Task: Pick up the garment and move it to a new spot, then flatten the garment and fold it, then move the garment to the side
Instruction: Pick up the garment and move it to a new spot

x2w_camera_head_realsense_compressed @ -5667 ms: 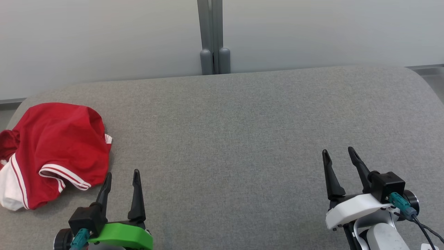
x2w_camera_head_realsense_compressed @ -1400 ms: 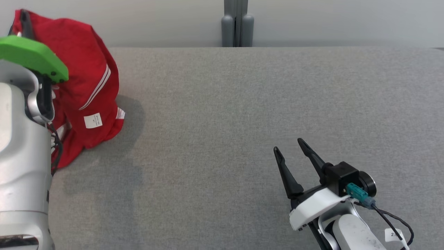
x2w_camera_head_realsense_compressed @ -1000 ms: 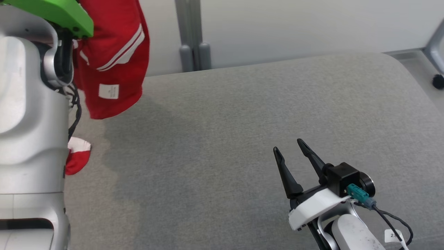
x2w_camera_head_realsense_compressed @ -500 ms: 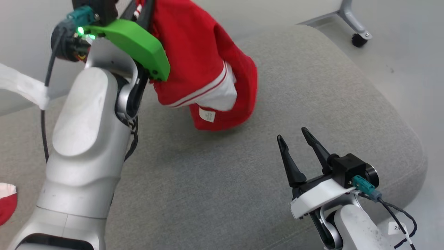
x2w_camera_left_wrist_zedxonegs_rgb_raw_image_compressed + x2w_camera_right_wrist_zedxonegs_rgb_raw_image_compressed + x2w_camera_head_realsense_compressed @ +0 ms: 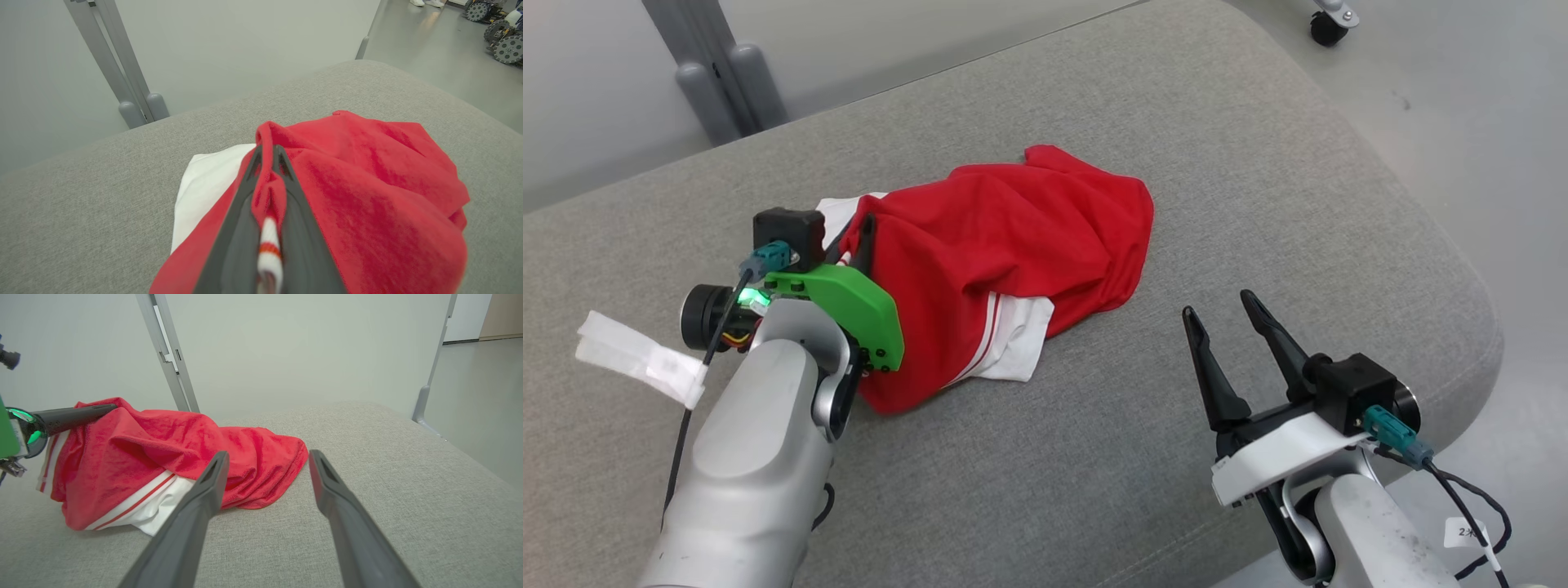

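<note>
My left gripper has its two dark fingers pressed together on a fold of a garment on the surface, a red fabric shirt with white panels and a striped red-and-white hem. In the left wrist view the pinch is plain: a ridge of red cloth runs up between the two fingers of that gripper, and a bit of white and red trim sits lower in the gap. The gripper is low, near the surface, at the shirt's left end.

The shirt lies in a crumpled heap near the middle of the grey woven padded surface. A white part shows by my left gripper and another white part sticks out at the near edge.

My right gripper has its two fingers spread wide and holds nothing. It hangs over bare padding to the right of the shirt, near but apart from it, and its wrist view looks between the fingers at the heap.

Behind the padding stand two rounded grey post feet against a pale wall. One black castor rests on the floor at the far right.
</note>
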